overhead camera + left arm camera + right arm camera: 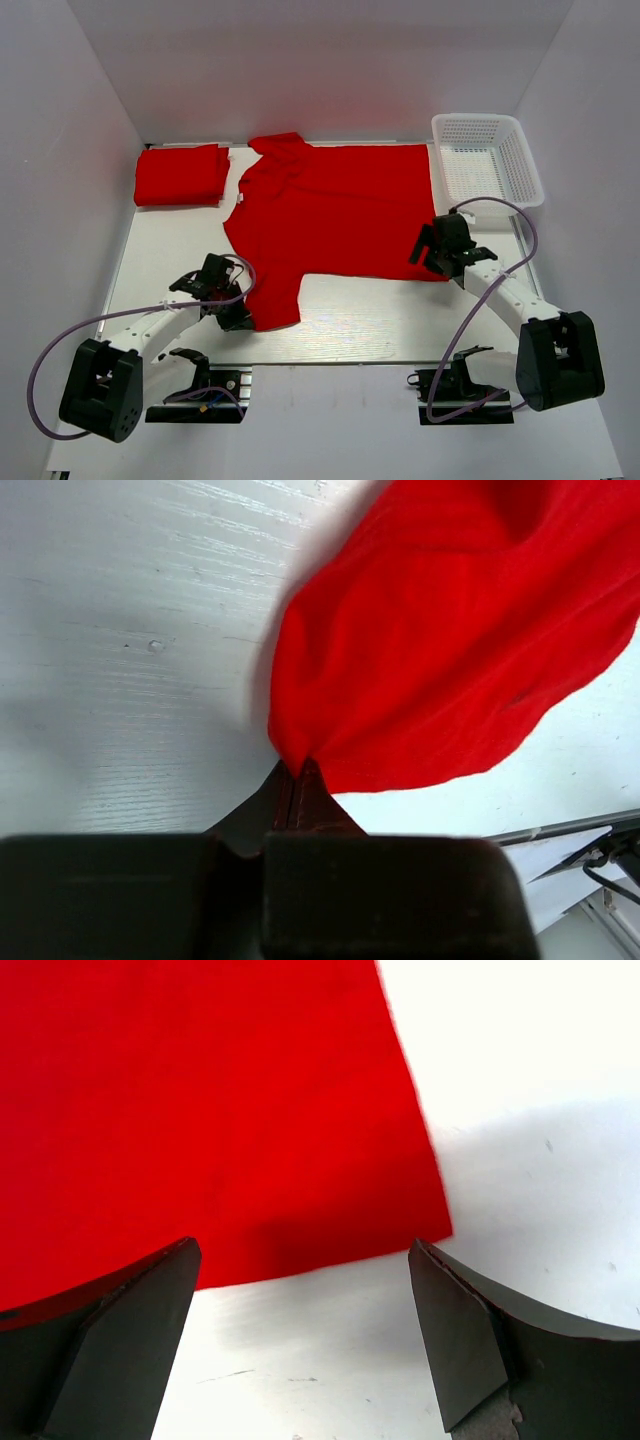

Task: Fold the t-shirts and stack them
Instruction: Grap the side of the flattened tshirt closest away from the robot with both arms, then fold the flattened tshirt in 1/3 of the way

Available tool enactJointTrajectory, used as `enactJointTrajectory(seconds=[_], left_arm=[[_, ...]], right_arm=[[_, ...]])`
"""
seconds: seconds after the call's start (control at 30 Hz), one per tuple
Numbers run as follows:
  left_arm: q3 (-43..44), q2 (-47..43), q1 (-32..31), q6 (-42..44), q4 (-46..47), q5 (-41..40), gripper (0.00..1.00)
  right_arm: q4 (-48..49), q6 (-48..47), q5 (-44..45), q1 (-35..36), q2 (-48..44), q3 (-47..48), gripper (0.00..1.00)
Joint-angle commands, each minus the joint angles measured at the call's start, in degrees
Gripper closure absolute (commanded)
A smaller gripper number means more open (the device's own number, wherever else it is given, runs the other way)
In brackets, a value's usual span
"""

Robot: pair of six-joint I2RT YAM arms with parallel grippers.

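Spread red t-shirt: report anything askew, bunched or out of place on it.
The spread t-shirt lies mostly flat, but its far sleeve is crumpled rather than laid out, and its near sleeve is puckered where the left gripper pinches it. No damage shows.

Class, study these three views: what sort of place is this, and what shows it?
Likely a robot lab test cell: a white table boxed by white panels, left arm and right arm bolted at its near edge, a spread t-shirt beside a folded t-shirt.
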Motion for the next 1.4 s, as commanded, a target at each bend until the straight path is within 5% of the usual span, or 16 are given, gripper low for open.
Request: enactJointTrajectory(seconds=[0.0, 0.57, 0.8, 0.87, 1.03, 1.37], left_arm=[[-0.7, 0.0, -0.8, 1.7, -0.7, -0.1, 1.0], [-0.1, -10.6, -1.3, -0.6, -10.5, 10.3, 1.0], [2.4, -11.1, -1.9, 0.0, -8.5, 10.9, 1.0], [3.2, -10.4, -2.4, 0.7, -6.8, 10.9, 1.0], [6.9, -7.4, -2.4, 2.7, 0.4, 15.4, 1.0], [19.5, 3.3, -2.4, 5.2, 10.2, 14.2, 1.0]], right_arm=[[-1.6, 3.7, 4.2, -0.8, -1.6, -1.6, 0.1], [4.0, 8.1, 2.0, -5.2, 3.0, -7.5, 0.12], [7.7, 8.1, -0.8, -6.0, 5.8, -8.2, 0.44], [8.4, 8.3, -1.1, -6.1, 6.2, -8.5, 0.65], [8.4, 7.1, -2.1, -5.8, 4.7, -8.3, 0.98], [5.0, 2.2, -0.1, -5.9, 1.2, -4.9, 1.0]])
